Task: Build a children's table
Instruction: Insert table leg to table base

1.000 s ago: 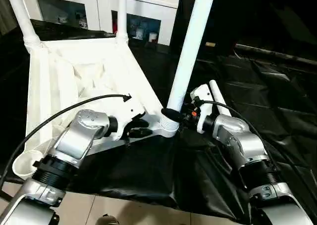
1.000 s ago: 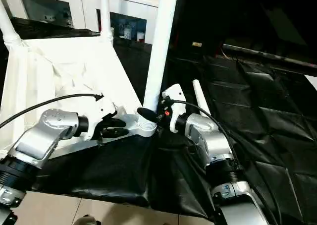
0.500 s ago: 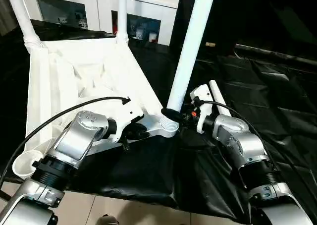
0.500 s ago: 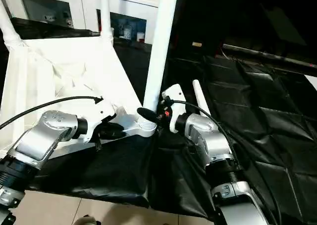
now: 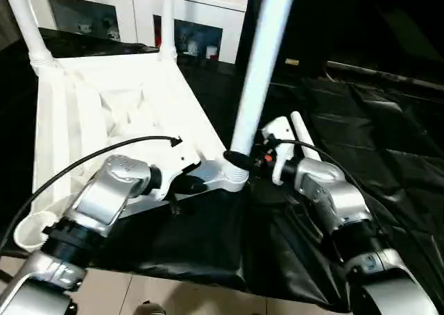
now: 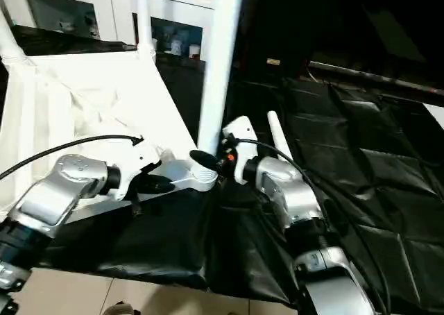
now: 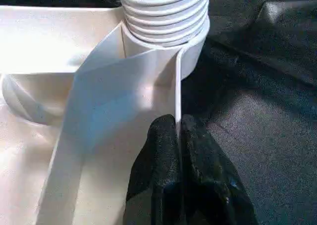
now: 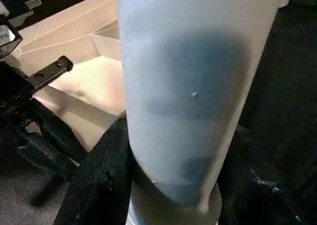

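Three legs stand up from the upturned tabletop (image 5: 118,100) on the black-draped work table (image 5: 361,121) in the head view. Left wrist view: left gripper (image 7: 179,136) pinched tight on the tabletop's thin edge wall by the corner socket (image 7: 166,24). Right wrist view: right gripper (image 8: 168,180) clamped around the near leg (image 8: 193,76), just above the socket.

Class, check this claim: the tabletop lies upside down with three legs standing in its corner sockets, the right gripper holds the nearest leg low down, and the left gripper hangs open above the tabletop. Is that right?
Not quite. The left gripper is not open: the left wrist view shows its fingers pinched shut on the tabletop's thin rim. The rest holds: three legs stand, and the right gripper holds the nearest leg low down.
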